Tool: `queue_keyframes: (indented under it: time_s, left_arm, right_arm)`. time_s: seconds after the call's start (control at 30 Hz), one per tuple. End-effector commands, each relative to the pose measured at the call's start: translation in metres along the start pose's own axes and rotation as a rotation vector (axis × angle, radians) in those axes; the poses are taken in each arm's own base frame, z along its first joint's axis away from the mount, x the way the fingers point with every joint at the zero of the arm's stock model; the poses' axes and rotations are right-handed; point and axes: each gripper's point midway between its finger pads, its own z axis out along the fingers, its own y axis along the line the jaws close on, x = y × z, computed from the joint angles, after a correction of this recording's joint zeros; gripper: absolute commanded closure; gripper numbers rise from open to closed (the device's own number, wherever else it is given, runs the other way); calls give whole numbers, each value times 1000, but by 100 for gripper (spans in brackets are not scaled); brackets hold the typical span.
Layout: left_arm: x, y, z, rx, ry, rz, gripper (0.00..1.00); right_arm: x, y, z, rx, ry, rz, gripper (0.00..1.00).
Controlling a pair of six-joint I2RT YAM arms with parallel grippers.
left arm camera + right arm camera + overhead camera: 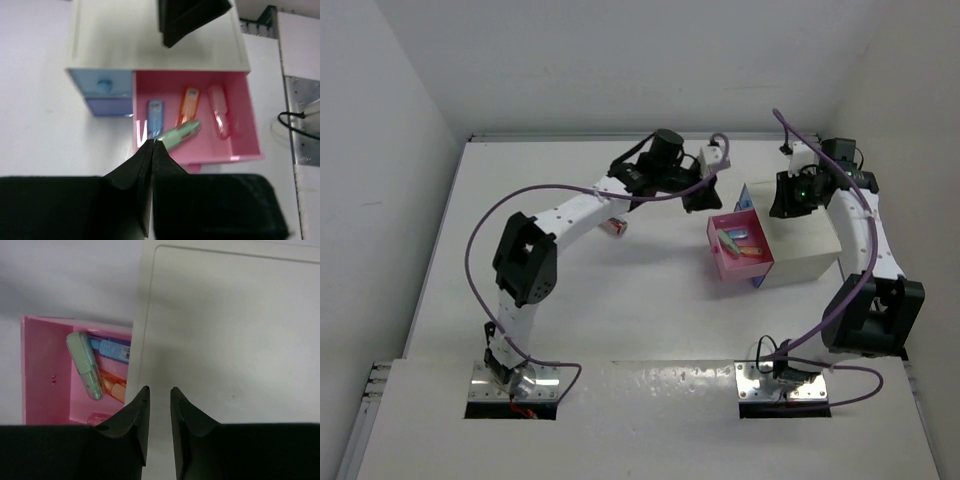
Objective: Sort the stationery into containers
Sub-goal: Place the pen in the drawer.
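Possibly the pink-red cylinder (617, 226), loose on the table (570, 320) left of centre, rolls off if the left gripper (152, 142), fingers together, clips it; the right gripper (159, 390), slightly parted, hangs over the white cabinet (225, 340) at right.

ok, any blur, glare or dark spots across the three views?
Top external: sharp, glare on the glossy white front panel. Left wrist: soft, mint-green piece in the pink plastic drawer smeared. Right wrist: white cabinet top softly shadowed, black fingers featureless.

From above and behind the arm bases (510, 385), looks down widely; from both wrists, down closely onto shared pink drawer (242, 115), white cabinet (150, 40).
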Motion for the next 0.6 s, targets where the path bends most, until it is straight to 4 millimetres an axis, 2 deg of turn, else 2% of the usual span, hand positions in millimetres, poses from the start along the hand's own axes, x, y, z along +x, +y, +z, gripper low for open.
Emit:
queue_keyframes:
  time_s: [0.0, 0.03, 0.07, 0.1, 0.2, 0.47, 0.57]
  left_arm:
    - [-29, 11, -45, -95, -63, -85, 94]
    - [-19, 9, -47, -85, -36, -115, 100]
    - [-13, 9, -48, -89, -23, -127, 100]
    - [2, 8, -48, -97, 1, -187, 100]
    - [17, 4, -41, -81, 7, -254, 100]
    - [34, -12, 1, -8, -6, -370, 100]
    - [31, -12, 12, -9, -5, -367, 100]
  right_arm:
    - [-6, 4, -6, 19, -32, -114, 78]
    - [-3, 4, -5, 15, -23, -117, 78]
    - [-2, 7, -3, 9, -17, -130, 78]
    - [0, 8, -2, 6, -9, -136, 79]
    - [11, 9, 2, -1, 28, -144, 80]
    - [28, 12, 4, -29, 92, -151, 82]
    - [30, 16, 3, -50, 100, -156, 83]
